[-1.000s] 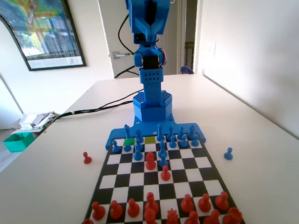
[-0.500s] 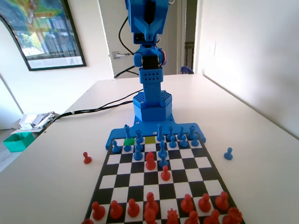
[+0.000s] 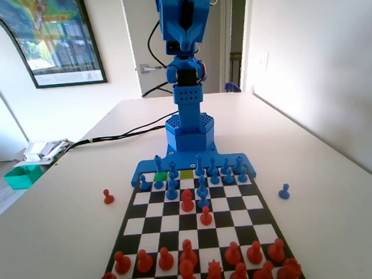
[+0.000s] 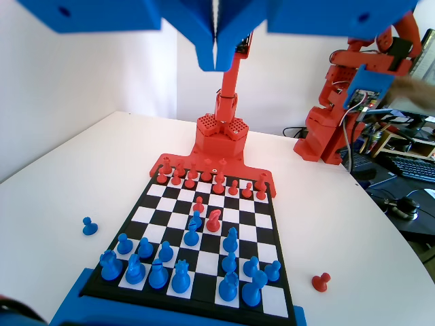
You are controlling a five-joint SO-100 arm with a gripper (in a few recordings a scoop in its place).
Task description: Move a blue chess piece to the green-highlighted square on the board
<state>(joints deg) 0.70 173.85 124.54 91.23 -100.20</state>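
Observation:
The board [image 3: 239, 217] lies in front of the blue arm [image 3: 184, 24], which stands folded up high over its base. A green-highlighted square [image 3: 160, 176] sits in the far row, left of centre, and a yellow-green square [image 3: 186, 174] lies two squares to its right. Several blue chess pieces [image 3: 202, 191] crowd the far rows. In the wrist view my gripper [image 4: 216, 58] hangs far above the board [image 4: 258, 221], its jaws pressed together with nothing between them. The blue pieces [image 4: 180, 275] stand in the near rows below it.
One blue pawn [image 3: 283, 191] and one red pawn [image 3: 108, 196] stand off the board on the table. Red pieces [image 3: 187, 251] fill the near rows in the fixed view, with two more red ones mid-board. A green tray [image 3: 22, 176] and cables lie at the table's left.

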